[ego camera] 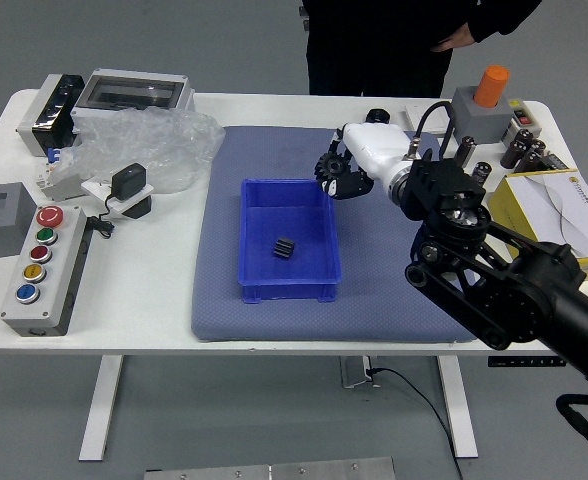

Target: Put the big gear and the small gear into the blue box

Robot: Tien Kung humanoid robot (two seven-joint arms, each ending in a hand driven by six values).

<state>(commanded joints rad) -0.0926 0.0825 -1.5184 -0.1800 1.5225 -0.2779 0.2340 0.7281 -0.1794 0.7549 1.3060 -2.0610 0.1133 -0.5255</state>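
The blue box (290, 291) stands on the blue-grey mat, and a small dark ridged piece, apparently the small gear (284, 248), lies on its floor. My right hand (342, 172), black with a white back, reaches in from the right above the box's far right corner. Its fingers are closed on a dark round toothed part, apparently the big gear (330, 167), partly covered by the fingers. My left hand is out of view.
A button panel (49, 270), plastic wrap (159, 145) and grey cases occupy the left side. On the right are a yellow box (564, 215), black bottles and an orange-topped grey block (482, 115). A person in black (379, 50) stands beyond the far edge, one hand at the waist.
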